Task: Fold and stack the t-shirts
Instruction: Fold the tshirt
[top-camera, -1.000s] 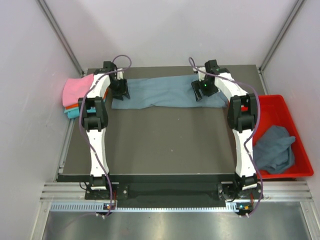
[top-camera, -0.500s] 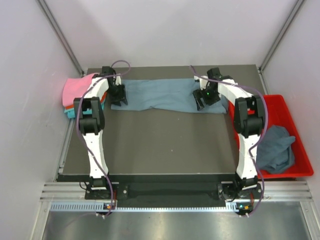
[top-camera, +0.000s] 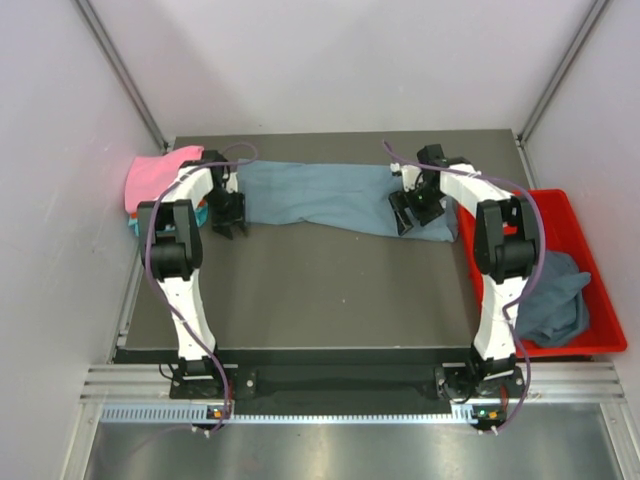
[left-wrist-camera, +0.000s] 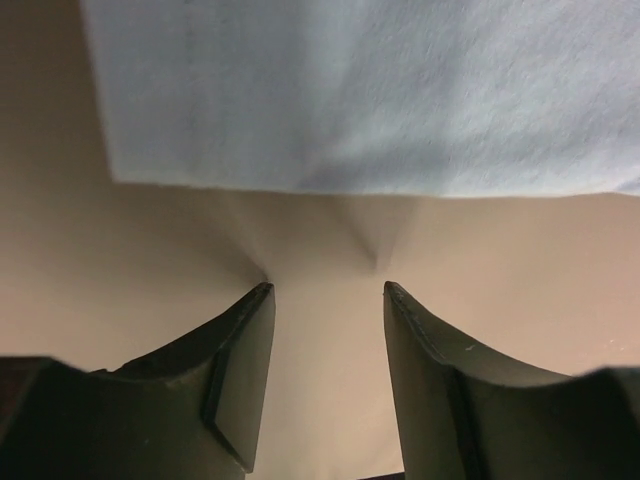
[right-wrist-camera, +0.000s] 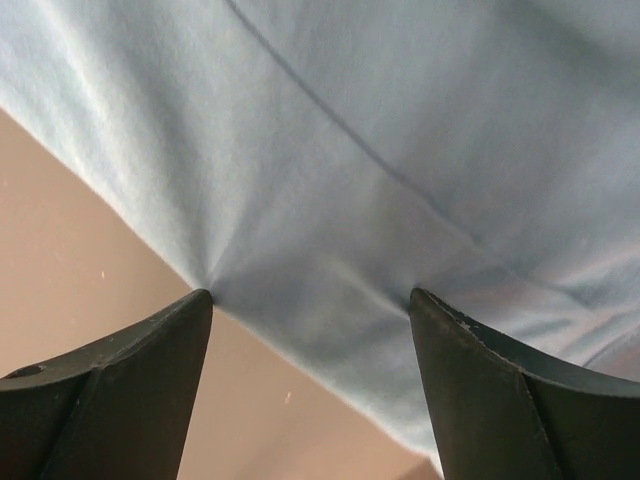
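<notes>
Jaws apart and empty, the left gripper (left-wrist-camera: 325, 292) has slid back off the blue-grey t-shirt (top-camera: 320, 193), whose edge now lies just ahead of it. The right gripper (right-wrist-camera: 310, 295), fingers spread, presses the shirt's right end, dragged nearer. The shirt lies slanted near the table's (top-camera: 330, 290) far edge, so the left end probably needs a fresh grasp.

robot lab test cell: white panel walls (top-camera: 330, 60), dark table (top-camera: 330, 290), aluminium rail (top-camera: 350, 378), left arm (top-camera: 190, 300), right arm (top-camera: 490, 310) bolted on.

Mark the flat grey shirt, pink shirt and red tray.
flat grey shirt (top-camera: 320, 195): top view, middle of the cloth.
pink shirt (top-camera: 155, 180): top view, its upper face.
red tray (top-camera: 562, 218): top view, bare floor.
</notes>
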